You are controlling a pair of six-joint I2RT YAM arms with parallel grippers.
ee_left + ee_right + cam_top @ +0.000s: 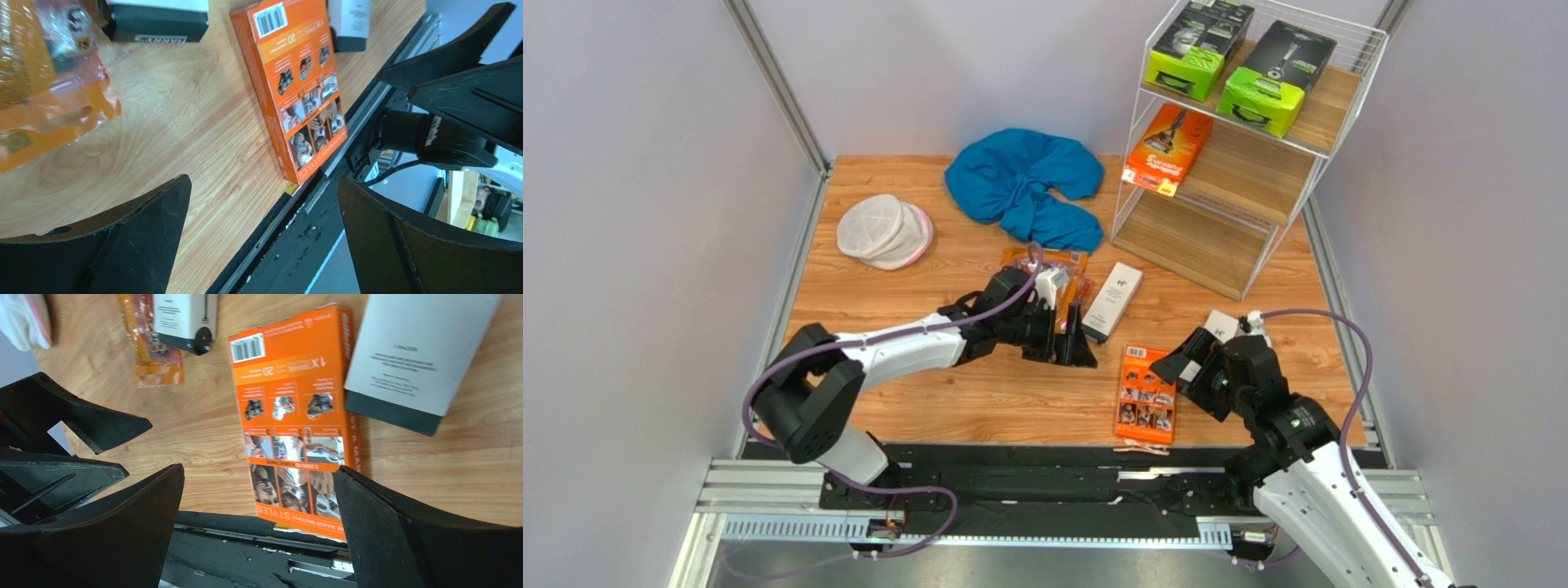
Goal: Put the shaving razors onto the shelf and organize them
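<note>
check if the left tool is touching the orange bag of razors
Apart. The left wrist view shows bare tabletop between the left tool and the orange bag of razors.

Wooden table [854, 288]: what's on it.
Back: white pouch [882, 230], blue cloth [1024, 184], shelf [1192, 245] at right. Middle: orange bag [1063, 261], white box [1113, 300]. Near edge: orange carton [1147, 395], second white box [423, 355] just beside it.

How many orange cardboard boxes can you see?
2. One orange box sits on the shelf, middle board; the other lies flat on the table near its front edge. None seems hidden.
</note>
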